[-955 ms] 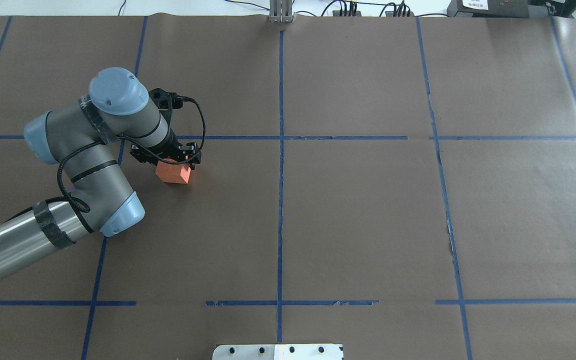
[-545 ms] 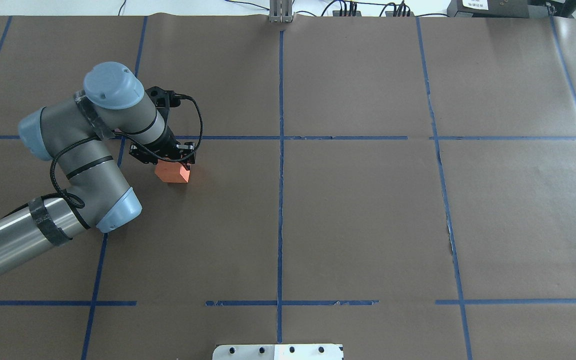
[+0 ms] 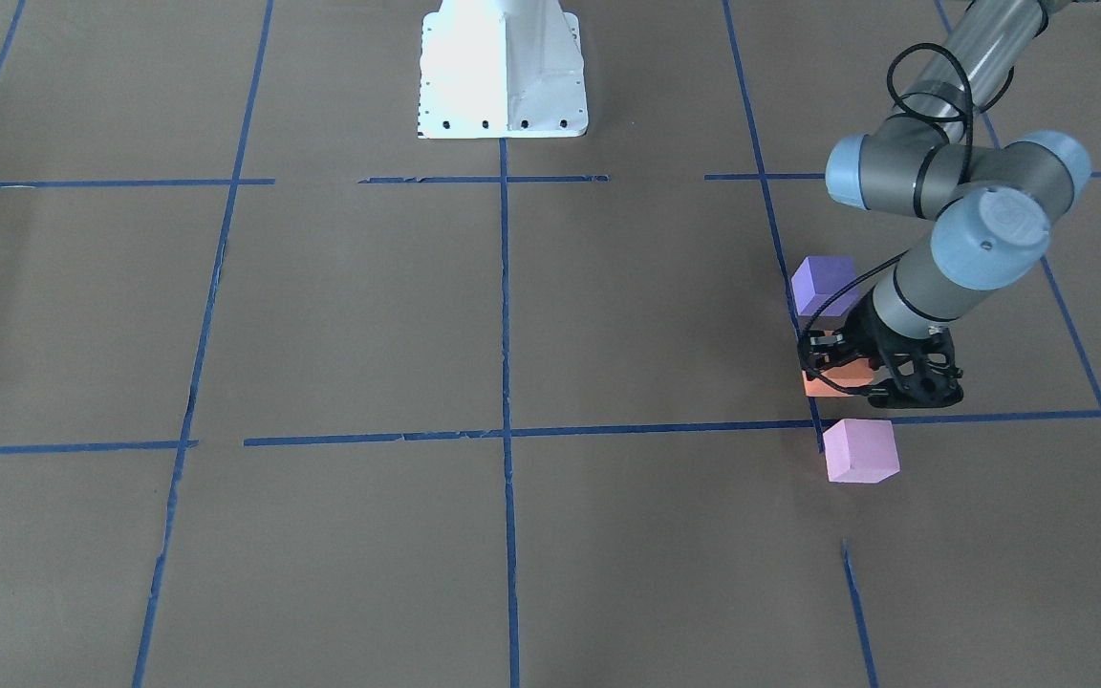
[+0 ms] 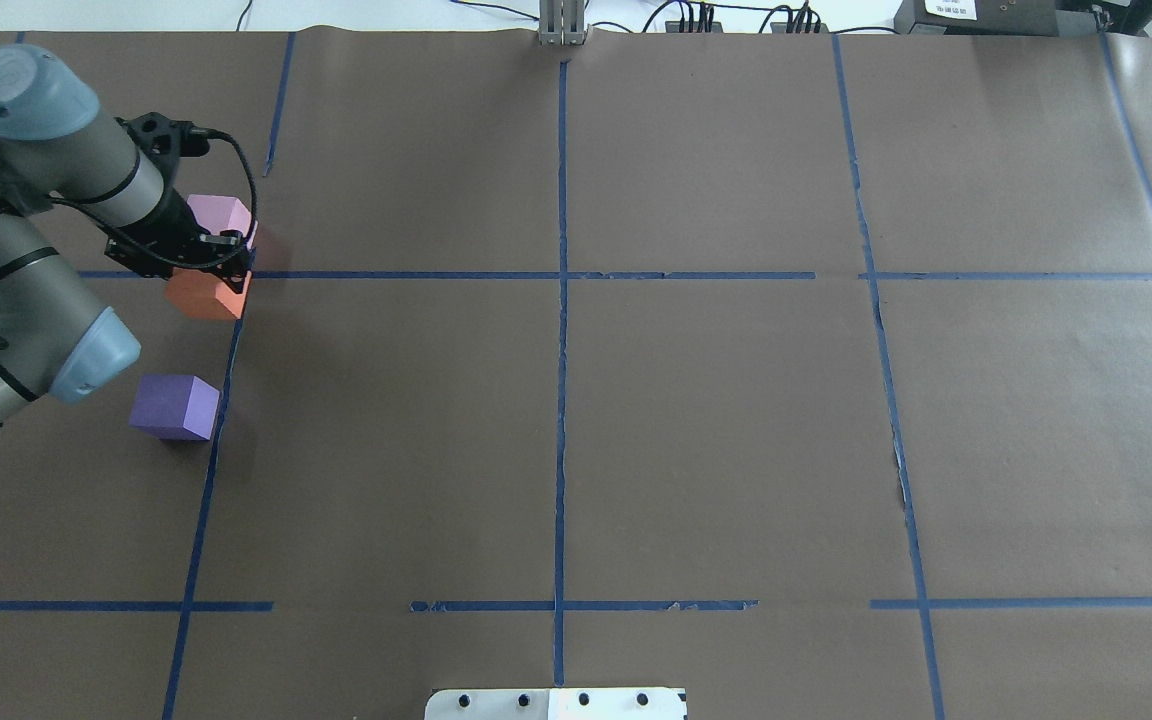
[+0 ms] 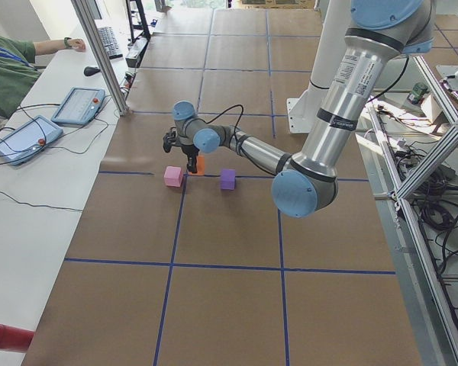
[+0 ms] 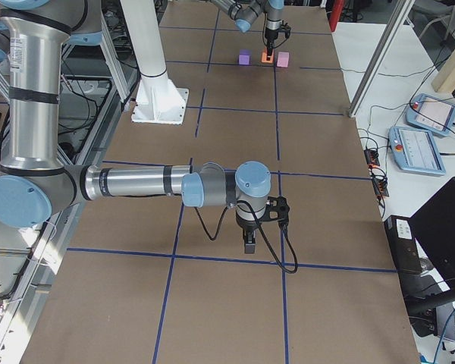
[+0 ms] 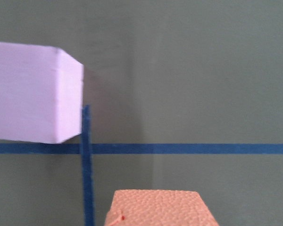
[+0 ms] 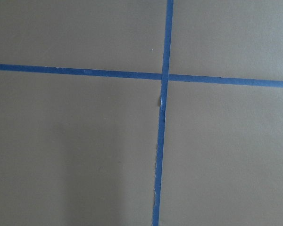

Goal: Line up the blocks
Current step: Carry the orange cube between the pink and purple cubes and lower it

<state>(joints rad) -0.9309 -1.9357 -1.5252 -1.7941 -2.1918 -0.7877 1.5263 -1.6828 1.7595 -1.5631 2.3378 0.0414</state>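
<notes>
My left gripper point(image 4: 204, 262) is shut on the orange block point(image 4: 202, 296), low at the table, between the two other blocks. The pale pink block point(image 4: 221, 214) lies just beyond it, by a blue tape crossing. The dark purple block point(image 4: 174, 406) lies nearer the robot. In the front view the purple block point(image 3: 823, 284), orange block point(image 3: 830, 384) and pink block point(image 3: 859, 451) stand roughly in a row, with the left gripper point(image 3: 847, 371) over the orange one. The left wrist view shows the pink block point(image 7: 28, 92) and the orange block point(image 7: 158, 209). My right gripper point(image 6: 249, 241) shows only in the right side view; I cannot tell whether it is open.
Blue tape lines point(image 4: 561, 300) form a grid on the brown table cover. The robot's white base plate point(image 3: 503, 67) is at the near middle edge. A metal post point(image 4: 561, 25) stands at the far edge. Tablets point(image 5: 76, 103) lie on a side desk.
My left arm has swung left and farther away with the orange block in its grip. The purple and pink blocks, hidden under the arm before, now show.
</notes>
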